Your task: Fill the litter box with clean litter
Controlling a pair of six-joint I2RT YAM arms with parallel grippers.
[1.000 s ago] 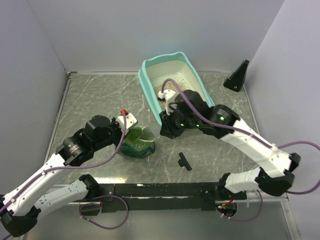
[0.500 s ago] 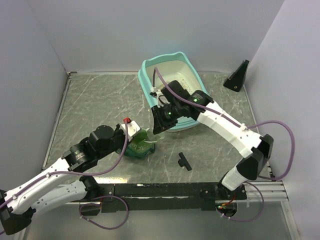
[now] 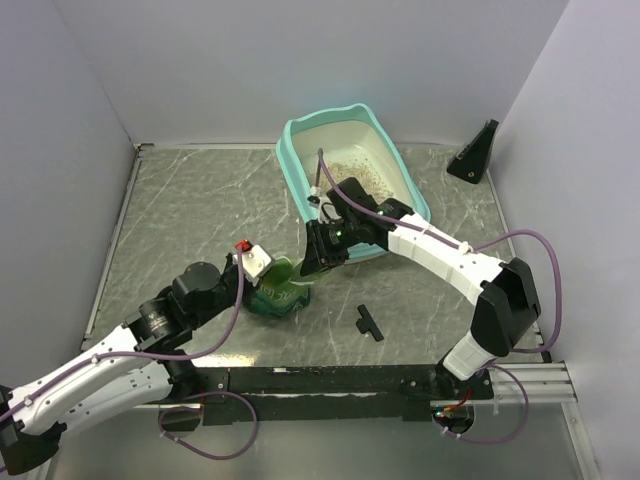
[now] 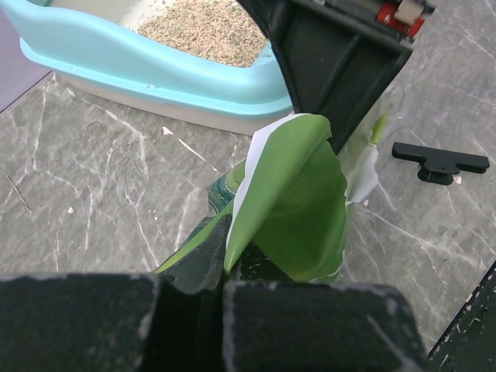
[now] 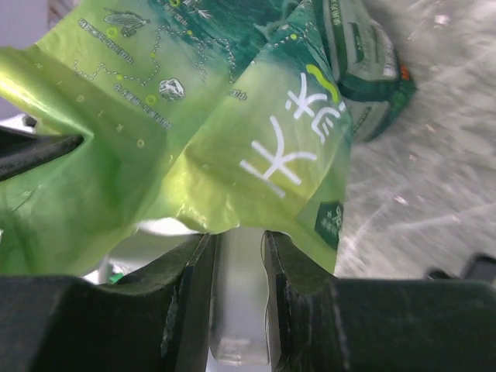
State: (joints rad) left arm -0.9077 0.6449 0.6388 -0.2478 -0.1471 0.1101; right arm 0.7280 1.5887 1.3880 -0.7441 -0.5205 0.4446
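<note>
While the left gripper [image 4: 208, 280] pinches the green bag [image 3: 280, 290] low, we cannot tell whether the right gripper [image 5: 240, 240], jaws narrow, holds its top; we should tip its mouth over the litter box [image 3: 296, 170] just beyond, with some clean litter [image 3: 356, 172] inside.

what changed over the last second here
The right gripper swung off the litter box, toward the near left, down to the open top of the green bag. The left gripper, pinching the bag, slid a little nearer its base. The bag, litter box, litter and black clip stayed put.
</note>
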